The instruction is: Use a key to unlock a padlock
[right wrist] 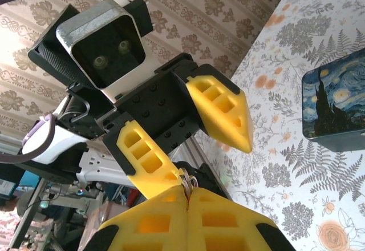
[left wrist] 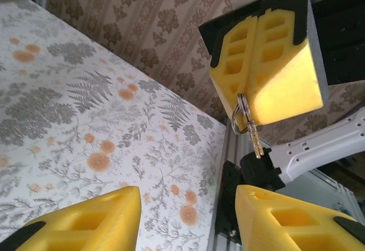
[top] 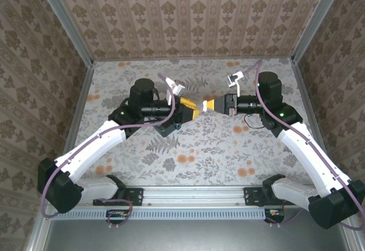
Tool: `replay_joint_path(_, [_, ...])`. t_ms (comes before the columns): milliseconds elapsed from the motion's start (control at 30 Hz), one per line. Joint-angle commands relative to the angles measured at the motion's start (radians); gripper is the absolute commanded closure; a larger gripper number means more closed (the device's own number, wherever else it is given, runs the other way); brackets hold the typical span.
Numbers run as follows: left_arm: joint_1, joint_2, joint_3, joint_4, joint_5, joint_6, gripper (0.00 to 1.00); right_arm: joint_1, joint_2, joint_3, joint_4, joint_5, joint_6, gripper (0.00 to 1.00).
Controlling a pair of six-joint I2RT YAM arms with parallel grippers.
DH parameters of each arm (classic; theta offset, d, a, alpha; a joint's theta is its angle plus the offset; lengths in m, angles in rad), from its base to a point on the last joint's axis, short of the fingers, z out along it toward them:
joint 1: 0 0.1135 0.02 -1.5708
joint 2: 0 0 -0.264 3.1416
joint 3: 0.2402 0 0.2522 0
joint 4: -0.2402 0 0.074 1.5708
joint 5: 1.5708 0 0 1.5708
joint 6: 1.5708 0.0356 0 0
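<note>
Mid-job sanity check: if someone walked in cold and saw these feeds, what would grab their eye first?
The two yellow-fingered arms meeting nose to nose above the middle of the table: the right gripper has its jaws shut with a key dangling from between them, facing the left gripper, whose jaws stand apart. Next comes the starry-night painted box, lying on the table at the right edge of the right wrist view.

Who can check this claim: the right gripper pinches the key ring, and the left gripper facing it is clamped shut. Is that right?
Not quite. The left gripper is open, its yellow fingers standing well apart, as the left wrist view shows. The right gripper does pinch the key ring, and the two face each other.
</note>
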Motion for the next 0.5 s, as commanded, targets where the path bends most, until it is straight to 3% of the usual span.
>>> replay_joint_path(0, [0.011, -0.04, -0.04, 0.139, -0.023, -0.081, 0.54, 0.005, -0.028, -0.02, 0.086, 0.017, 0.038, 1.0])
replay_joint_path(200, [0.004, -0.028, -0.067, 0.285, 0.018, -0.177, 0.51, 0.005, -0.053, -0.045, 0.137, 0.035, 0.061, 1.0])
replay_joint_path(467, [-0.031, 0.01, -0.043, 0.328, 0.038, -0.195, 0.49, 0.007, -0.059, -0.057, 0.161, 0.042, 0.079, 1.0])
